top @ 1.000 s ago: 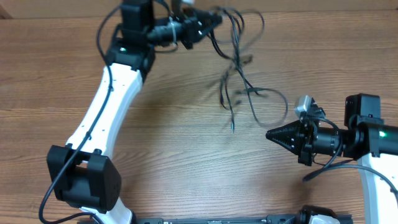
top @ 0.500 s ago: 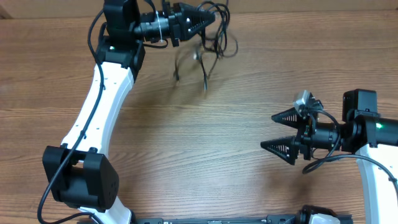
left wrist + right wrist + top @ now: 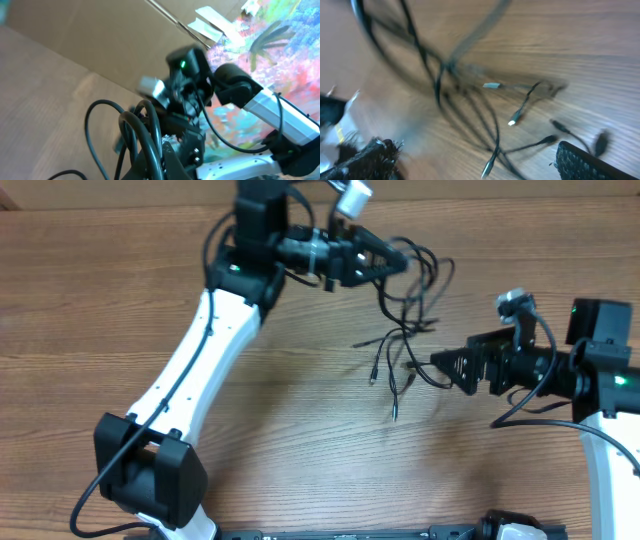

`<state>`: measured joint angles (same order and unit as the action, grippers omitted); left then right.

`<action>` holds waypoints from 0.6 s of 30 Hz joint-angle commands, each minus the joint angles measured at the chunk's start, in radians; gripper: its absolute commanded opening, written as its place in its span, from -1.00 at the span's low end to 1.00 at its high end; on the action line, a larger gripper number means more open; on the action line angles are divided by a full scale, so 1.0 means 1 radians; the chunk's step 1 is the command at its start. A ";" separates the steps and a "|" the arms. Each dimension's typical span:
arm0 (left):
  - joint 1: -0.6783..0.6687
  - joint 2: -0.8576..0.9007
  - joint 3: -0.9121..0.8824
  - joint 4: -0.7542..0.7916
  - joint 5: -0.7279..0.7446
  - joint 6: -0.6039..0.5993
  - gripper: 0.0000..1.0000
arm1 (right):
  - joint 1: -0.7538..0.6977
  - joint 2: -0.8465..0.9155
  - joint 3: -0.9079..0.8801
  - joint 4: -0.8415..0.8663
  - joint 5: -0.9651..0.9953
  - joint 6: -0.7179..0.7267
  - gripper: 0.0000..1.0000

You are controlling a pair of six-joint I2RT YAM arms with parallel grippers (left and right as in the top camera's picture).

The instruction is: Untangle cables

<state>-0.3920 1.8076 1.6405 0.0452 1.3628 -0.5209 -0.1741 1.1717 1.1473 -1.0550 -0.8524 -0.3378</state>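
Observation:
The cables (image 3: 398,340) are thin black cords with small plug ends. They trail from my left gripper (image 3: 398,264) in the air above the wooden table (image 3: 300,430). The left gripper is at the top centre, points right and is shut on the cables; in the left wrist view the cords (image 3: 146,131) run between its fingers. My right gripper (image 3: 438,364) points left, just right of the hanging loops. In the right wrist view it is open, with its pads (image 3: 370,159) wide apart. Loose cable strands and plugs (image 3: 512,121) lie blurred ahead of it, and nothing is held.
The right arm (image 3: 240,90) faces the left wrist camera against a colourful background. The left arm's white links (image 3: 190,370) cross the table's left half diagonally. The right arm's base (image 3: 600,370) sits at the bottom edge, right of centre.
The left arm first pulled left with the cables, then swung back right to the top centre. The right gripper opened, then moved forward toward the hanging loops.

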 commanded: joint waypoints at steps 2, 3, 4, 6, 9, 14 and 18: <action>-0.059 -0.013 0.018 -0.095 -0.198 0.027 -0.92 | 0.003 -0.019 0.082 0.013 0.158 0.150 1.00; -0.067 -0.013 0.018 -0.127 -0.259 0.033 -0.92 | 0.003 -0.020 0.089 0.014 0.183 0.167 1.00; -0.077 -0.013 0.018 -0.174 -0.346 0.046 -0.92 | 0.003 -0.022 0.097 0.014 0.210 0.187 1.00; -0.090 -0.013 0.018 -0.259 -0.498 0.068 -0.92 | 0.003 -0.026 0.101 0.021 0.239 0.211 1.00; -0.114 -0.013 0.018 -0.325 -0.581 0.131 -0.92 | 0.003 -0.029 0.101 0.023 0.240 0.209 1.00; -0.169 -0.027 0.018 -0.401 -0.669 0.305 -0.92 | 0.003 -0.029 0.101 0.027 0.275 0.208 1.00; -0.217 -0.070 0.022 -0.509 -0.747 0.467 -0.92 | 0.003 -0.029 0.101 0.029 0.275 0.209 0.99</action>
<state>-0.5678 1.8057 1.6424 -0.4171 0.7246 -0.2478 -0.1745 1.1603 1.2194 -1.0336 -0.5968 -0.1387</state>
